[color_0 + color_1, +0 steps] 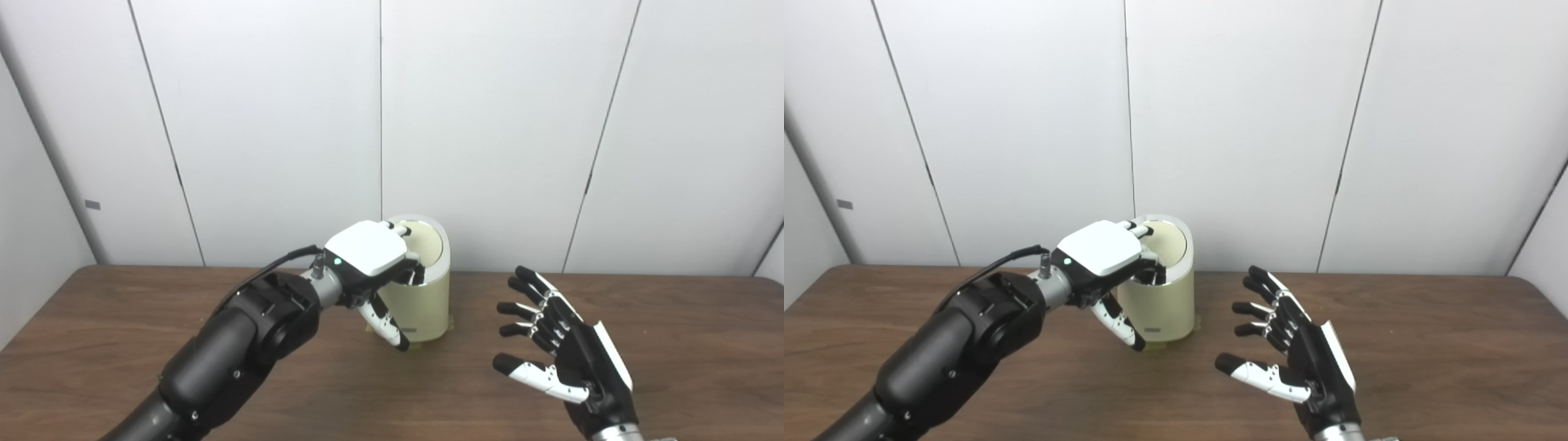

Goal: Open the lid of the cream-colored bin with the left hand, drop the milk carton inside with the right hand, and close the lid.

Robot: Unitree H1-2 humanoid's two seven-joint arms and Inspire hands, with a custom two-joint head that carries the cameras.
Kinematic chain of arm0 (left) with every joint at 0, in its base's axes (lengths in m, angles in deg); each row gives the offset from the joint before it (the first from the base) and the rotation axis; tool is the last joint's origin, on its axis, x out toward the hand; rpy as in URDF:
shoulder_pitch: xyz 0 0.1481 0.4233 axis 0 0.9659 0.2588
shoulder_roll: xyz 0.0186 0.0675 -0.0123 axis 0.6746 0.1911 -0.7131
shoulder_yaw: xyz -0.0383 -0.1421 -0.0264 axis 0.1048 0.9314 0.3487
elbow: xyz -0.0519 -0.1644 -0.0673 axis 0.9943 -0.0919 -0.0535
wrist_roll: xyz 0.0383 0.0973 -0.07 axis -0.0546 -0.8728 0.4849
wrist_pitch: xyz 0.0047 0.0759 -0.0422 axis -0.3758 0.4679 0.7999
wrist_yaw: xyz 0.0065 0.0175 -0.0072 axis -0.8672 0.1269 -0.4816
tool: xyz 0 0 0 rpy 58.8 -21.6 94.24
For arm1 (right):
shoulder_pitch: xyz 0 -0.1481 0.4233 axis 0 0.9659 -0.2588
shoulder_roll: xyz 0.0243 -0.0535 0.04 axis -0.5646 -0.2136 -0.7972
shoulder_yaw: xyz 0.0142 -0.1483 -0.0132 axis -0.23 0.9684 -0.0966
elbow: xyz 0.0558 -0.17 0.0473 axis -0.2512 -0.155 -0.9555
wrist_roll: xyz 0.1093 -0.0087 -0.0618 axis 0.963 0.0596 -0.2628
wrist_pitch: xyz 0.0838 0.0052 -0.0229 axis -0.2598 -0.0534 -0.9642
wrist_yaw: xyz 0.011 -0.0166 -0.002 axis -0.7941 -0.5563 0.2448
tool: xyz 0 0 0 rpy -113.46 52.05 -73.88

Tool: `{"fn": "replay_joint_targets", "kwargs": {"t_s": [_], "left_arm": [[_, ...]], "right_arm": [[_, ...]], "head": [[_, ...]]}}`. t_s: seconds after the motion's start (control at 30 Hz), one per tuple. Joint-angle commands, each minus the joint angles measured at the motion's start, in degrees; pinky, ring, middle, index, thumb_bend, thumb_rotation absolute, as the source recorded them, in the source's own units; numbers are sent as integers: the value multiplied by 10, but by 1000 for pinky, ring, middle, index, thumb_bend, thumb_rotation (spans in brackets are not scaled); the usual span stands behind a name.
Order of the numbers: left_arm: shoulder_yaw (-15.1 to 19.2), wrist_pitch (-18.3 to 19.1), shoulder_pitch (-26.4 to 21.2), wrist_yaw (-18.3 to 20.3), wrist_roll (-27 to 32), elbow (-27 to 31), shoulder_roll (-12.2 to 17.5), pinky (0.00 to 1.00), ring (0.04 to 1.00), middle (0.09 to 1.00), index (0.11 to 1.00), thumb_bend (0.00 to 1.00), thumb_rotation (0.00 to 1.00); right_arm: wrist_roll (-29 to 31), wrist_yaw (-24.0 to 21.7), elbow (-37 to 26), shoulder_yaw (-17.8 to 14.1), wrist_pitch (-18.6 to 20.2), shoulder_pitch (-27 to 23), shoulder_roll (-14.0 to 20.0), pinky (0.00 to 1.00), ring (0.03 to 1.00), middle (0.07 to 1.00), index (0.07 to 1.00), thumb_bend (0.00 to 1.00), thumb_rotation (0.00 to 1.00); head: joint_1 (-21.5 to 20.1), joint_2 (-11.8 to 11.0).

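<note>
The cream-colored bin (422, 306) stands on the brown table (674, 343) near its back edge. Its lid (427, 240) looks closed. My left hand (367, 252) is on top of the bin, its fingers curled over the lid's near edge and the thumb down along the bin's front. My right hand (560, 346) is open and empty, palm turned left, hovering above the table to the right of the bin. No milk carton is in view.
White wall panels (490, 122) stand right behind the table. My left forearm (245, 343) crosses the table's left half towards the bin.
</note>
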Motion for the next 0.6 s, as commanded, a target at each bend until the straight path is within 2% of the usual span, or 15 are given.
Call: {"fn": "replay_joint_targets", "kwargs": {"t_s": [0.0,0.03,0.13,0.27,0.37,0.47,0.57], "left_arm": [[24,16,14,9,23,1,5,1000,996,807,803,984,390],[35,13,19,-1,36,8,2,1000,989,804,811,954,376],[89,1,53,-69,92,38,-21,1000,962,805,820,900,347],[164,-16,105,-146,180,73,-66,1000,955,869,852,830,299],[217,-40,146,-207,248,90,-102,876,934,902,875,779,295],[256,-38,183,-232,309,102,-129,843,919,913,899,743,340],[286,-19,218,-236,375,110,-148,937,932,898,896,756,349]], "right_arm": [[1,3,-18,-3,-7,-13,0,611,748,872,868,803,330],[1,4,-17,-3,-7,-13,1,612,748,873,869,804,332],[5,3,-15,-4,-9,-13,0,613,748,873,869,805,328],[4,4,-12,-6,-10,-13,0,615,750,877,868,810,326],[1,5,-7,-8,-18,-13,3,610,751,883,874,801,324],[-3,6,-3,-10,-21,-13,6,609,748,884,873,807,340],[2,4,-3,-13,-22,-13,7,621,756,880,871,804,331]], "head": [[1,1],[1,1],[1,1],[2,0],[2,1],[5,1],[5,1]]}}
